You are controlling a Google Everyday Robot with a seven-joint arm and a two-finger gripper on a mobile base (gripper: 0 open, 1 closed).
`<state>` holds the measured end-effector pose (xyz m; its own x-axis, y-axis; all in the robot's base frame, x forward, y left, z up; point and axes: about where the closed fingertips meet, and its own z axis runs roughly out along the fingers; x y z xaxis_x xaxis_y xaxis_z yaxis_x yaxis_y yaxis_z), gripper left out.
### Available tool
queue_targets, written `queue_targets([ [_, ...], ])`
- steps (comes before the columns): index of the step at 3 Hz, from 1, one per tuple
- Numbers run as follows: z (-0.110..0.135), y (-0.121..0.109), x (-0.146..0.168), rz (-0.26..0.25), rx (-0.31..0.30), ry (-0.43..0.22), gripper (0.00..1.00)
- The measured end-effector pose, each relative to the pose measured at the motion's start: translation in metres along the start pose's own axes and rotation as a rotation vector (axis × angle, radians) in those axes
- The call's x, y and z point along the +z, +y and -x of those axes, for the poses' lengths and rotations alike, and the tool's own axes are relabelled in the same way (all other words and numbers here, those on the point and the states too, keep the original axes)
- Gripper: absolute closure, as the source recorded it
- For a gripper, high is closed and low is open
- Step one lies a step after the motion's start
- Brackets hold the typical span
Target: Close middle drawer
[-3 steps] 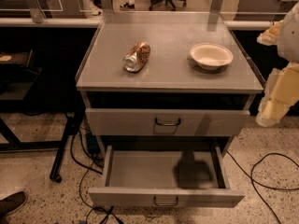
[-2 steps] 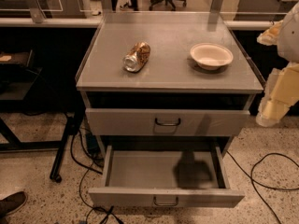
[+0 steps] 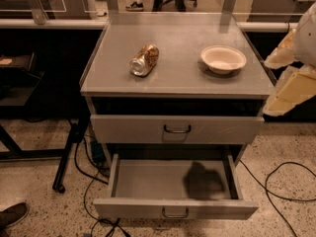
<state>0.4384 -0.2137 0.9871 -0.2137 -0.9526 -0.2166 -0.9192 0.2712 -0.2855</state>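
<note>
The middle drawer (image 3: 175,209) is pulled far out at the bottom of the grey cabinet. It is long, shallow and empty inside, with a small dark wire handle (image 3: 175,213) at the centre of its low front panel. My gripper (image 3: 290,90) shows as cream-coloured parts at the right edge, beside the cabinet's top right corner. It is well above and to the right of the open drawer and touches nothing.
A taller-fronted drawer (image 3: 177,129) sits above, nearly shut. On the cabinet top (image 3: 177,78) lie a crushed can (image 3: 144,59) and a white bowl (image 3: 223,59). Cables (image 3: 276,191) run over the floor on the right and left. A shoe (image 3: 12,215) is at the bottom left.
</note>
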Motion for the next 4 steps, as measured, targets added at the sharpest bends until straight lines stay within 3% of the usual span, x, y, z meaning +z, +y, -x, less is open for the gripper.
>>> queue_targets([
  [2, 0.0, 0.0, 0.0, 0.0, 0.0, 0.0, 0.85],
  [3, 0.0, 0.0, 0.0, 0.0, 0.0, 0.0, 1.0],
  [4, 0.0, 0.0001, 0.0001, 0.0, 0.0, 0.0, 1.0],
])
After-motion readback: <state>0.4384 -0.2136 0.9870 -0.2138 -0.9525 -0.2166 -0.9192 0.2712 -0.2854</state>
